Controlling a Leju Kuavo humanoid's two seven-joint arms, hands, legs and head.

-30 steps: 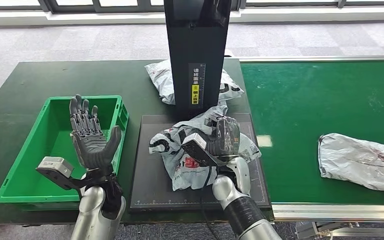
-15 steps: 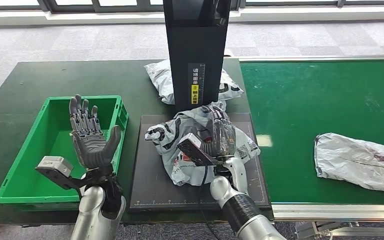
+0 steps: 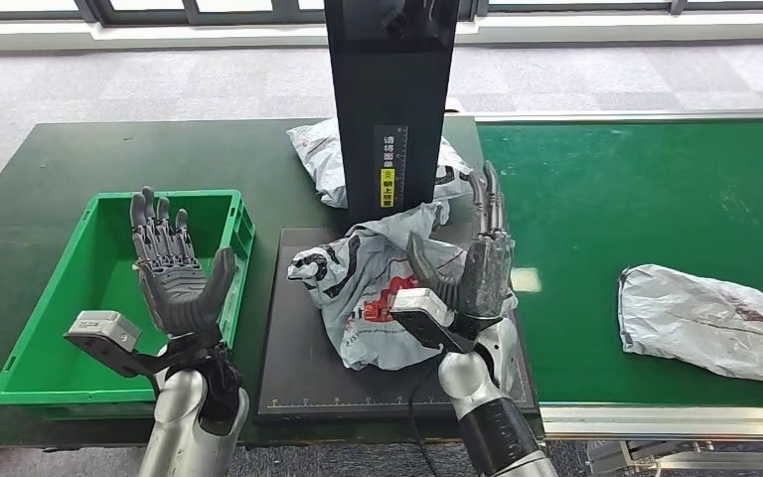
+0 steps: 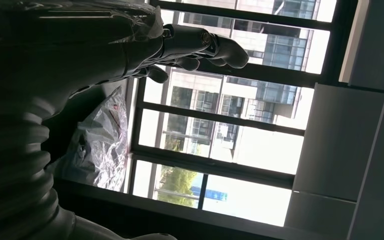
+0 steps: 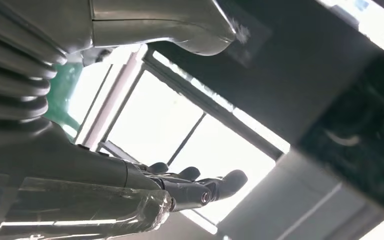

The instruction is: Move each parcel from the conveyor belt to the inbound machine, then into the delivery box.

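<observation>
Right hand (image 3: 477,273) newly off parcel (image 3: 373,293)

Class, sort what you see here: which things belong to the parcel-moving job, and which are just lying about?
Job: parcel on the scanner plate; parcel on the conveyor belt; inbound machine; green delivery box; right hand; left hand.

Lying about: window frames; grey floor.

Dark green surface (image 3: 50,159) carries a green bin (image 3: 119,293) at left, a black scale plate (image 3: 298,368) at centre with a crumpled grey parcel (image 3: 368,288) on it. Second parcel (image 3: 323,159) behind the black column (image 3: 389,99). Adjoining green conveyor belt (image 3: 616,189) bears another grey parcel (image 3: 715,323).
</observation>
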